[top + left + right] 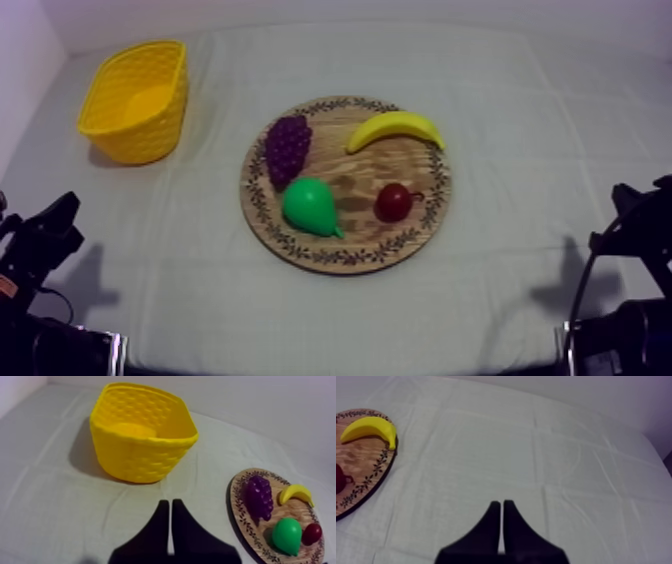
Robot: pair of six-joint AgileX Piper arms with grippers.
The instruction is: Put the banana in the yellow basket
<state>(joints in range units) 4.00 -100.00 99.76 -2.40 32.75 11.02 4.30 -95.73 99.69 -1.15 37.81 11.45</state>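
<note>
Top view, left to right: my left gripper (pixel 170 504), its 2 fingers pressed together on nothing, faces the yellow basket (pixel 140 135). At mid-table the wooden board (pixel 356 186) carries grapes (pixel 287 148), pear (pixel 311 206), small red fruit (pixel 393 202) and, along its far right rim, the banana (pixel 396 128). My right gripper (pixel 501 505), likewise closed and empty, hangs over bare cloth (pixel 536 451).

left hand (pixel 170 503) closed on nothing, over cloth (pixel 50 501) | yellow basket (pixel 142 438) beyond | banana (pixel 296 494) on wooden board (pixel 238 507)
</note>
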